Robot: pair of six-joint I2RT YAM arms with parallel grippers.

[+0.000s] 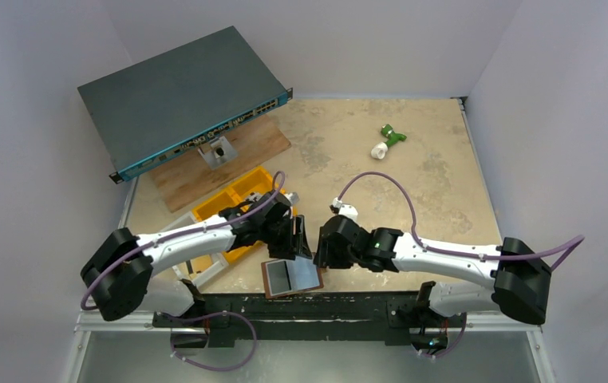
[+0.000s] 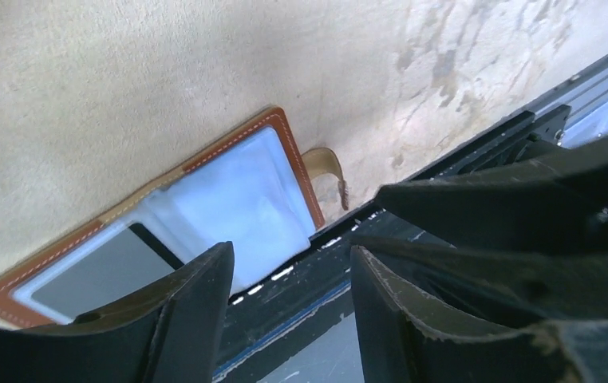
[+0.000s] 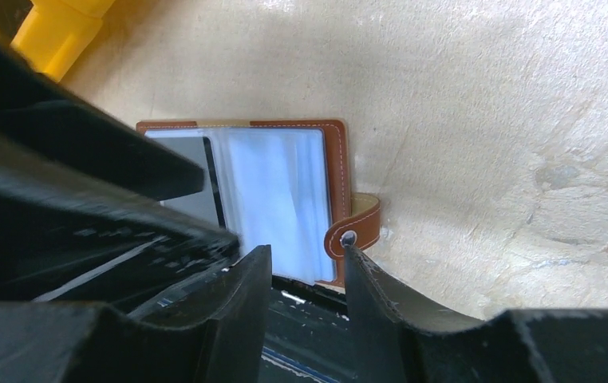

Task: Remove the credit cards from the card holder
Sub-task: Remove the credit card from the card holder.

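At the table's near edge the card holder lies open between my grippers, the pale credit cards tucked inside. I judge no card is out yet. My left gripper is spread and empty, and my right gripper is parted, pinching nothing. Next, one should pin the leather while the other nips a card edge. Only the right wrist view shows the stud on the snap tab.
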